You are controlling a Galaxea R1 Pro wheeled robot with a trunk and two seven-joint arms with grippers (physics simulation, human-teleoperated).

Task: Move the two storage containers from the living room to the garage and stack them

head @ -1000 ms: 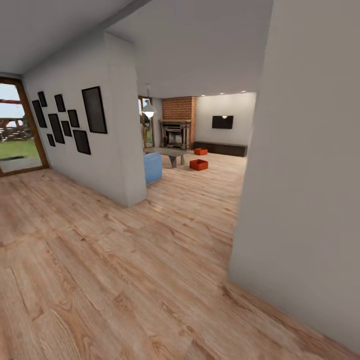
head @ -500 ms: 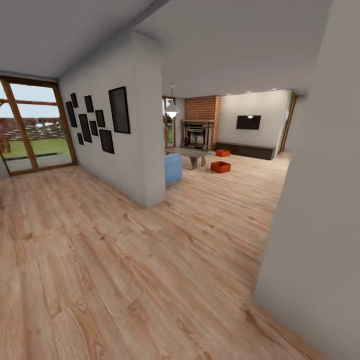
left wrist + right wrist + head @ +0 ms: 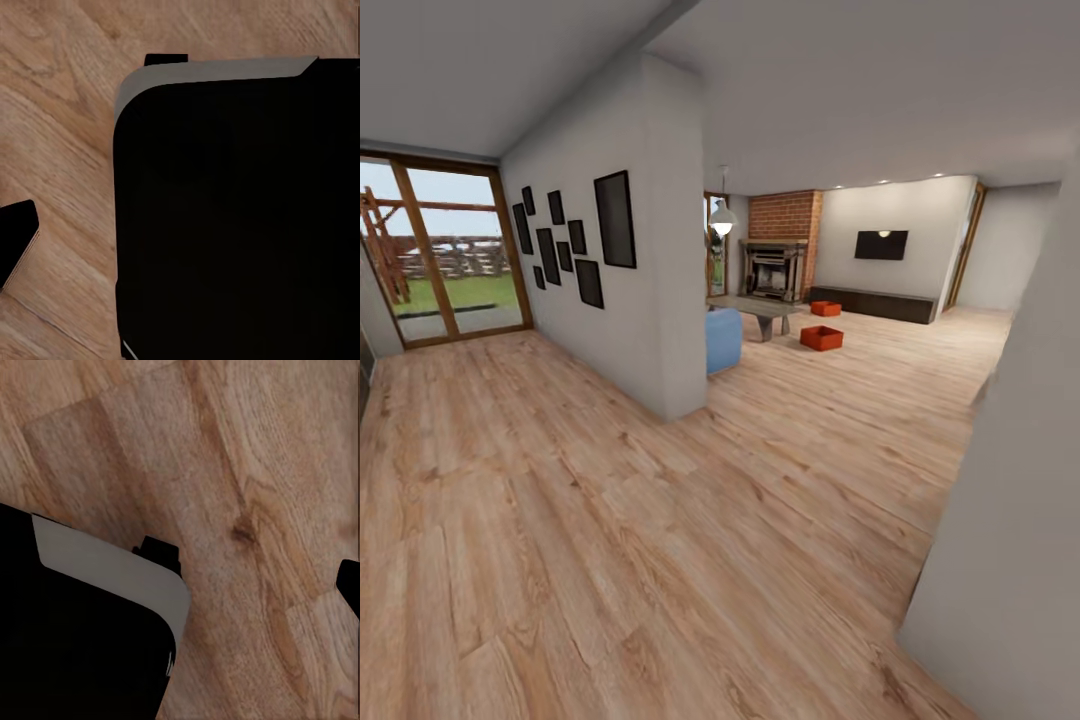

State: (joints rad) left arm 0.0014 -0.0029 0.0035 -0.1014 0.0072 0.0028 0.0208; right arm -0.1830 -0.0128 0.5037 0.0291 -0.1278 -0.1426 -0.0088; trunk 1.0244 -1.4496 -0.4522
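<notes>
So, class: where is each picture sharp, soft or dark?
Head view: the storage containers and the brick fireplace read fairly sharp, while the near grey wall has a soft, smeared edge. Both wrist views: crisp wood grain, beside a black, detail-less mass.

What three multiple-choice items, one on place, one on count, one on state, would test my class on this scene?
1. Where do the storage containers stand?
A. on the wood floor near the fireplace
B. on the blue sofa
C. outside the glass doors

2. How many orange-red containers show in the head view?
A. one
B. two
C. four

3. How do the containers lie?
A. stacked
B. apart, each on the floor
C. one tipped over

Answers: 1 A, both rest on planks near the brick fireplace. 2 B, a nearer one and a farther one. 3 B, bare floor shows between them.
</notes>
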